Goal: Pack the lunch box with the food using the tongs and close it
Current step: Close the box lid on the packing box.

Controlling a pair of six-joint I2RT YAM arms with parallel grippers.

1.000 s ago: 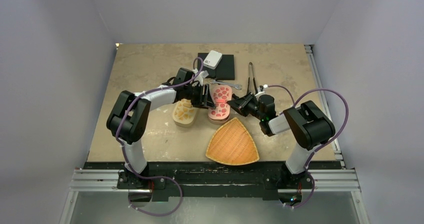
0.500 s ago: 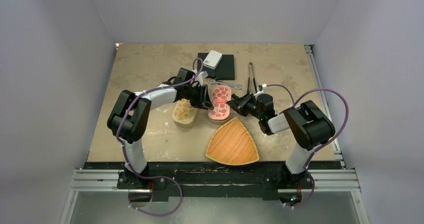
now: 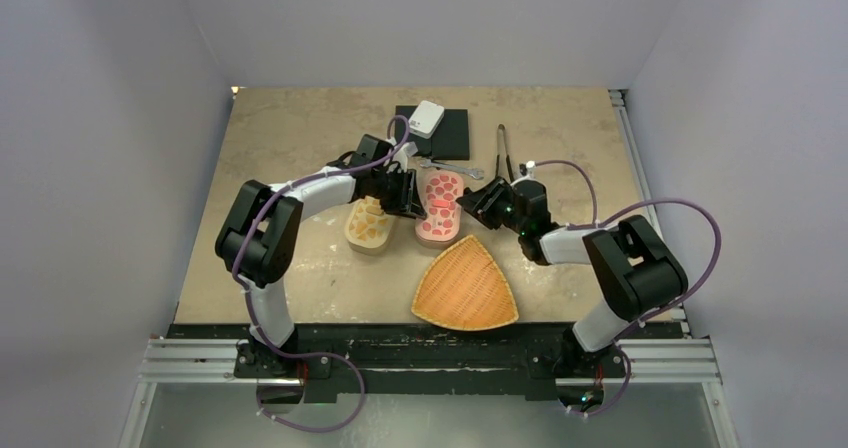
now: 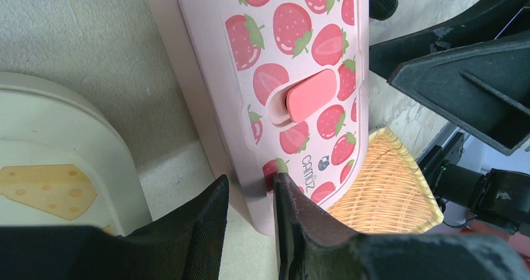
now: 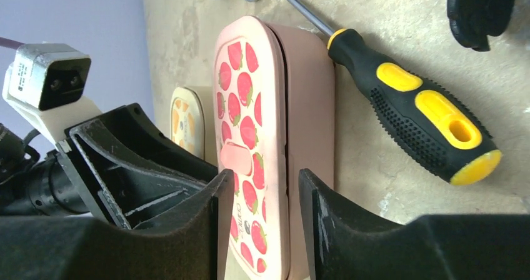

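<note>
Two grippers (image 4: 250,186) (image 5: 267,180) — apparently astride lunch box (image 3: 440,206)

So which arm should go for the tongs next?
Right. The tongs lie just behind the right gripper, which stands open; the left gripper grips the pink lunch box on its left side.

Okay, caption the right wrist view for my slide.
Right gripper open at the closed strawberry lunch box, screwdriver lying beside it.
</note>
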